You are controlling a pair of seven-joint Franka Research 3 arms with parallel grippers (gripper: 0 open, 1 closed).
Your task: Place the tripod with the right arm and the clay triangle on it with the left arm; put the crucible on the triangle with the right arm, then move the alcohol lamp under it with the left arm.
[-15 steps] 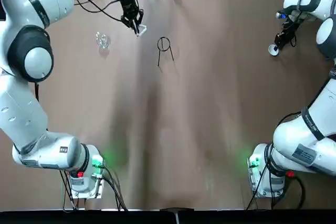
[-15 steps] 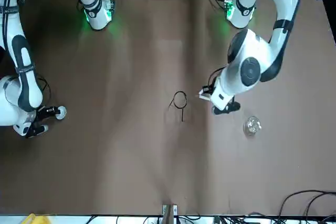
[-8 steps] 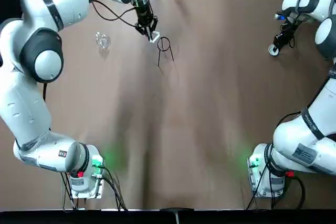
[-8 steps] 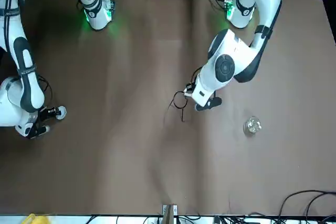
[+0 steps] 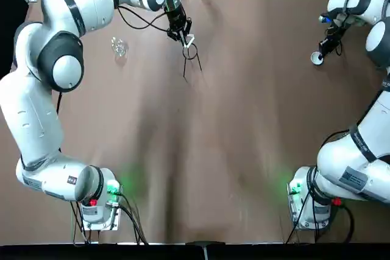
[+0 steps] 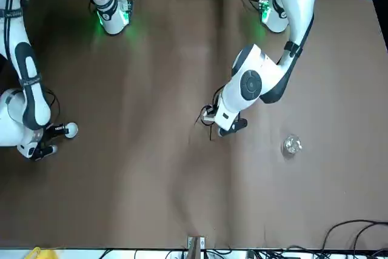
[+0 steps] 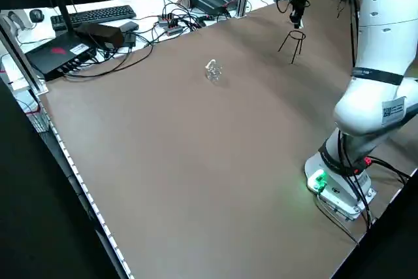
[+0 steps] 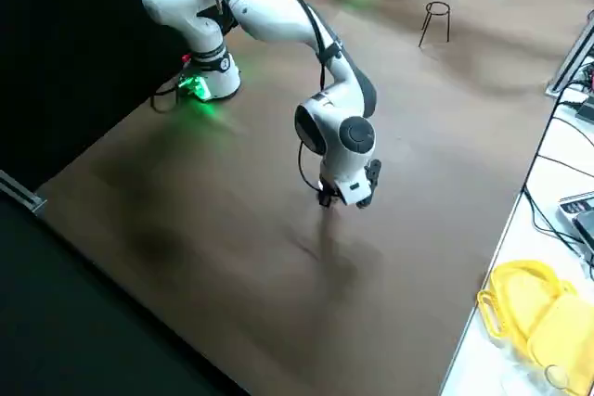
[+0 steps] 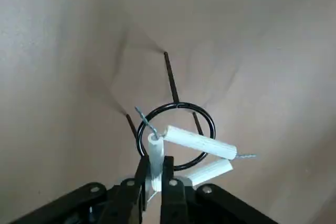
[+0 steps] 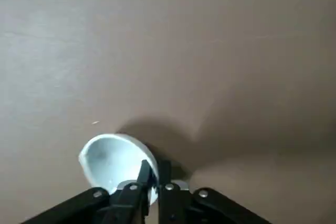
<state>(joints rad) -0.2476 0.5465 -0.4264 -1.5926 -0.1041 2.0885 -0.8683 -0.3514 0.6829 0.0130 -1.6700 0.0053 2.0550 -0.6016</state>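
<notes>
From where I sit, nearest my arms' bases, my black two-finger right gripper point(image 10: 156, 169) grasps the round white crucible point(image 10: 113, 163) on the table. Farther out, my black two-finger left gripper point(image 9: 154, 163) clasps the white triangular clay triangle point(image 9: 199, 142) over the thin black wire tripod point(image 9: 177, 104). The shiny clear-glass alcohol lamp point(image 5: 119, 47) stands on the brown table point(image 5: 244, 120), out to the tripod's left.
</notes>
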